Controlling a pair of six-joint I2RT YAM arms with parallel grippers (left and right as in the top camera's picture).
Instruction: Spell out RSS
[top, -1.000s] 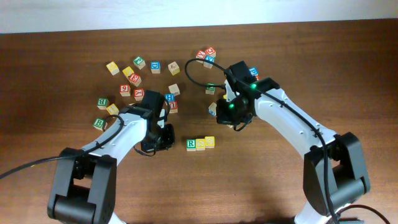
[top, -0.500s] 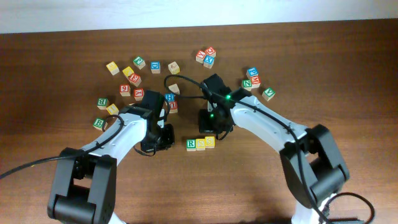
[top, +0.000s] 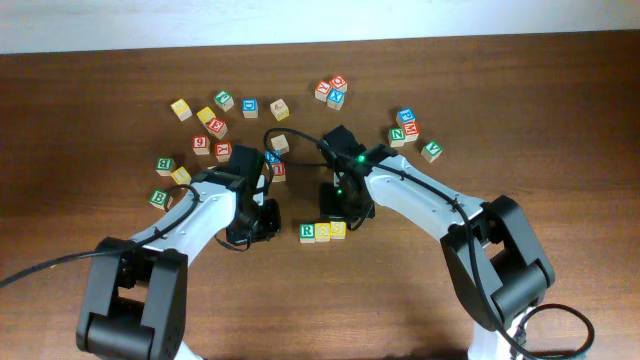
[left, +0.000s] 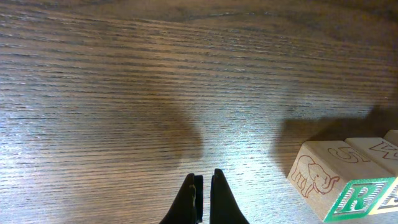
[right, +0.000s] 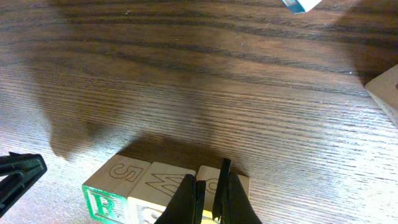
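Three cubes stand in a row at the table's middle front: the green R cube (top: 307, 232), a yellow S cube (top: 322, 231) and a second yellow S cube (top: 338, 229). In the right wrist view the R cube (right: 99, 202) is leftmost, the middle S cube (right: 158, 183) is beside it, and the third cube (right: 239, 180) is partly hidden by my fingers. My right gripper (right: 208, 186) is shut and empty, its tips over the third cube; it also shows overhead (top: 340, 208). My left gripper (left: 204, 186) is shut and empty, left of the R cube (left: 323, 174).
Several loose letter cubes lie scattered at the back left (top: 215, 125), with two green ones further left (top: 165, 165). Small groups sit at the back middle (top: 331, 91) and back right (top: 408, 127). A pale cube (right: 387, 93) lies right of my right gripper.
My right arm has swung left and forward from the back right, down to the row of three cubes. The left arm and the row have not moved.
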